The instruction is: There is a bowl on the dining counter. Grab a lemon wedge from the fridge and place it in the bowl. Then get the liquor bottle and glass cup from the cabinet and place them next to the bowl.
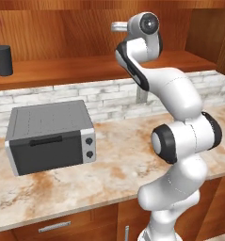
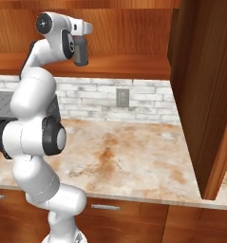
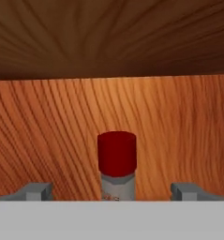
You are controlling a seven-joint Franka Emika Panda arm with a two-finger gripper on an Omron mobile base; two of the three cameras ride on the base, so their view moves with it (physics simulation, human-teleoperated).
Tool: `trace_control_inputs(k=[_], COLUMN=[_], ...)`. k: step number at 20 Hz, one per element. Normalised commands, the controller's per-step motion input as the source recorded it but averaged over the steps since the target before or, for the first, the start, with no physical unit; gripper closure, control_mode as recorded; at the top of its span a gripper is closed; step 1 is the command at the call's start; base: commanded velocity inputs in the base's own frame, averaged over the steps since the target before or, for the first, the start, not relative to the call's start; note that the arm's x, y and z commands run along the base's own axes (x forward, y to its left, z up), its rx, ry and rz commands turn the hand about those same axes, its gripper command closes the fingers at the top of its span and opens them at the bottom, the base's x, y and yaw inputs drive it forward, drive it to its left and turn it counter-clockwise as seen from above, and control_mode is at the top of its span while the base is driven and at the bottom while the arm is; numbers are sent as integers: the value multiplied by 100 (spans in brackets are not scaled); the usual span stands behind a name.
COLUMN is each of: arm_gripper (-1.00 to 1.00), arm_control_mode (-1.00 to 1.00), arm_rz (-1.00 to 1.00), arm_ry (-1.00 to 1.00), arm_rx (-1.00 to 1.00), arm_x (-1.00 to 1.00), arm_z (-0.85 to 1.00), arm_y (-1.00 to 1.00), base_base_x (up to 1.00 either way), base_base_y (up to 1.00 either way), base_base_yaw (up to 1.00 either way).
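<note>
White arm is raised high, hand reaching into the open reddish-brown wooden wall cabinet point(image 1: 62, 70), well above its wooden shelf.

Hand view: small clear greyish glass liquor bottle with a red cap point(image 3: 116, 166) stands upright, centred between the two finger tips of the gripper point(image 3: 116, 191). Tips stand wide apart, one at each side of the bottle neck, neither touching it. Nothing is held. Behind the bottle is the cabinet's wood-grain back wall.

Right base view: gripper point(image 2: 81, 52) points forward, well above the shelf; the bottle shows just below the hand.

Left base view: dark grey tapered glass cup point(image 1: 2, 60) stands upright on the shelf, far left, well apart from the hand. Below it, a grey boxy toaster oven point(image 1: 50, 136) with two knobs sits on the beige rust-veined marble wall counter point(image 1: 114, 164), against the white brick backsplash point(image 1: 104, 96).
</note>
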Motion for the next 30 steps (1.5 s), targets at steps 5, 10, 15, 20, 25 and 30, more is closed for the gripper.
trace_control_inputs(k=[5, 10, 15, 20, 25, 30], arm_gripper=[-100, 100, 100, 100, 100, 100], arm_control_mode=[-100, -100, -100, -100, -100, -100], arm_rz=[1, 3, 1, 0, 0, 0], arm_ry=[-3, -2, 0, 0, 0, 0], arm_rx=[2, 0, 0, 0, 0, 0], arm_x=[20, 9, 6, 0, 0, -7], arm_z=[-1, -2, 0, 0, 0, -4], arm_y=[-8, -5, -1, 0, 0, 0], base_base_x=[0, 0, 0, 0, 0, 0], base_base_y=[0, 0, 0, 0, 0, 0], base_base_yaw=[0, 0, 0, 0, 0, 0])
